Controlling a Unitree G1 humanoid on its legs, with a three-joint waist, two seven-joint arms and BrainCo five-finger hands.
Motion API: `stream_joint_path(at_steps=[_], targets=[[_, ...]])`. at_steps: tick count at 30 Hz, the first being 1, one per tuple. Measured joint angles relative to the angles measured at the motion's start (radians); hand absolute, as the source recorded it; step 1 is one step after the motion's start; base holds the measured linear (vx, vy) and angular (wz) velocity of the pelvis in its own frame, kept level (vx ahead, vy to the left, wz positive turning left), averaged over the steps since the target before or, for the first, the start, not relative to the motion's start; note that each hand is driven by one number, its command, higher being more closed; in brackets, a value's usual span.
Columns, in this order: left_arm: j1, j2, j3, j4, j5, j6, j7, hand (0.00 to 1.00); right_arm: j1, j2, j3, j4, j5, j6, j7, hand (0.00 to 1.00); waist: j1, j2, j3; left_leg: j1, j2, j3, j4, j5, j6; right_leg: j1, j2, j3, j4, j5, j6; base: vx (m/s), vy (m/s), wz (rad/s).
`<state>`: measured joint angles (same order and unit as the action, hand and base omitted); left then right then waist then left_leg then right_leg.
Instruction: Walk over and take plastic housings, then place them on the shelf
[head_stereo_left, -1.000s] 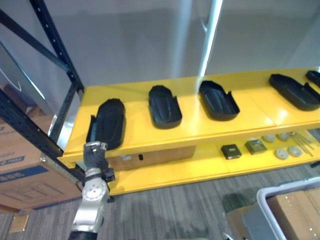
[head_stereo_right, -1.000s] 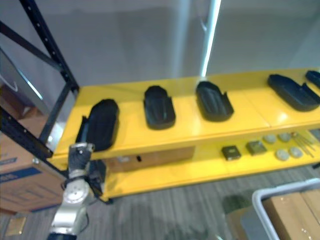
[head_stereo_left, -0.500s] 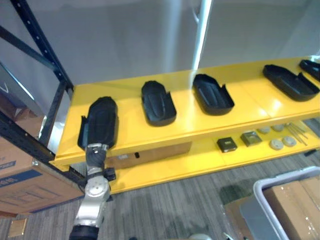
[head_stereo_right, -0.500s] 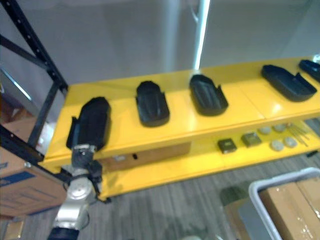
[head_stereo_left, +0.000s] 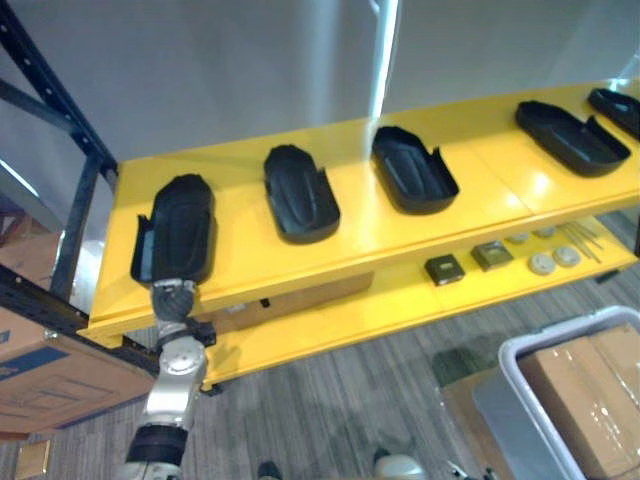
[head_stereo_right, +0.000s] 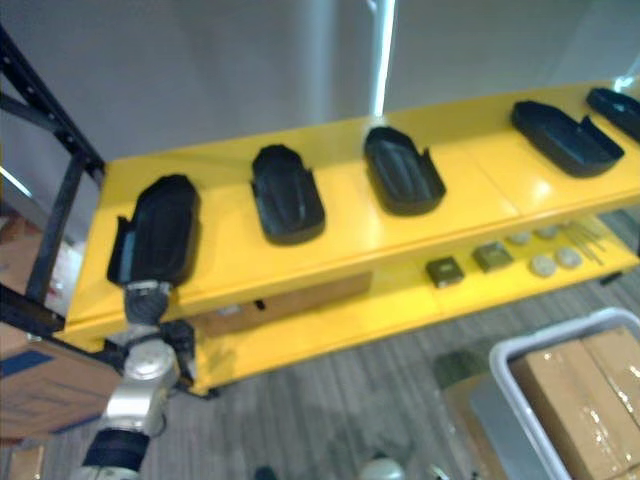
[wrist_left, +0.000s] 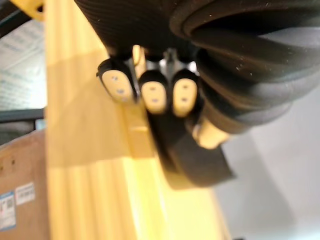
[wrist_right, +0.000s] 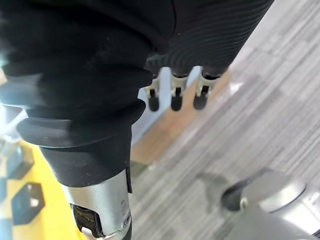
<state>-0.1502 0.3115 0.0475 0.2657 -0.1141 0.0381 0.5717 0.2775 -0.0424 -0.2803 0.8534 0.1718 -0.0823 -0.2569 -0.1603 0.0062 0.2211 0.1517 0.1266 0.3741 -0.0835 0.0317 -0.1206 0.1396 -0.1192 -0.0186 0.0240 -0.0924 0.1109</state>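
Five black plastic housings lie in a row on the yellow top shelf. The left hand is at the front edge of that shelf. It is at 6 o'clock from the first housing and touches its near end. Its fingers are curled and close together, with the thumb against the black piece, so they pinch the first housing.

At 3 o'clock from it lies the second housing, then the third housing. Well apart from those come the fourth housing and the fifth housing.

The right hand hangs over the grey floor. Its fingers are straight and a little apart, and they hold nothing.

On the lower shelf lie small square parts and round discs. A bin with a brown box in it stands on the floor at 5 o'clock from the shelves.
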Motion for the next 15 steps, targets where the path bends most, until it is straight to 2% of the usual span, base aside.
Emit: stream_joint_path(at_steps=[5, 9, 15], targets=[[-0.019, 0.001, 0.02, 0.014, -0.038, -0.007, 0.036, 1.0, 0.03, -0.002, 0.007, -0.021, 0.0, 0.001, 0.019, 0.0, -0.014, 0.012, 0.015, 0.0, 0.003, 0.003, 0.0, 0.0, 0.0, -0.007, 0.003, 0.004, 0.008, 0.0, 0.0, -0.01, -0.002, -0.02], [-0.109, 0.074, 0.044, 0.04, -0.045, -0.015, 0.047, 1.0, 0.035, -0.006, 0.015, -0.032, 0.0, 0.001, 0.028, 0.0, -0.02, 0.019, 0.029, -0.01, 0.003, 0.021, 0.001, 0.001, 0.001, -0.043, 0.004, 0.026, 0.034, 0.001, 0.001, -0.05, 0.001, -0.15], [-0.194, 0.118, 0.068, 0.041, -0.051, -0.016, 0.052, 1.0, 0.069, -0.006, 0.028, -0.042, -0.004, 0.001, 0.044, 0.0, -0.032, 0.017, 0.032, -0.01, 0.0, 0.025, 0.001, 0.0, 0.001, -0.052, 0.001, 0.029, 0.041, 0.001, 0.001, -0.01, 0.001, -0.03]])
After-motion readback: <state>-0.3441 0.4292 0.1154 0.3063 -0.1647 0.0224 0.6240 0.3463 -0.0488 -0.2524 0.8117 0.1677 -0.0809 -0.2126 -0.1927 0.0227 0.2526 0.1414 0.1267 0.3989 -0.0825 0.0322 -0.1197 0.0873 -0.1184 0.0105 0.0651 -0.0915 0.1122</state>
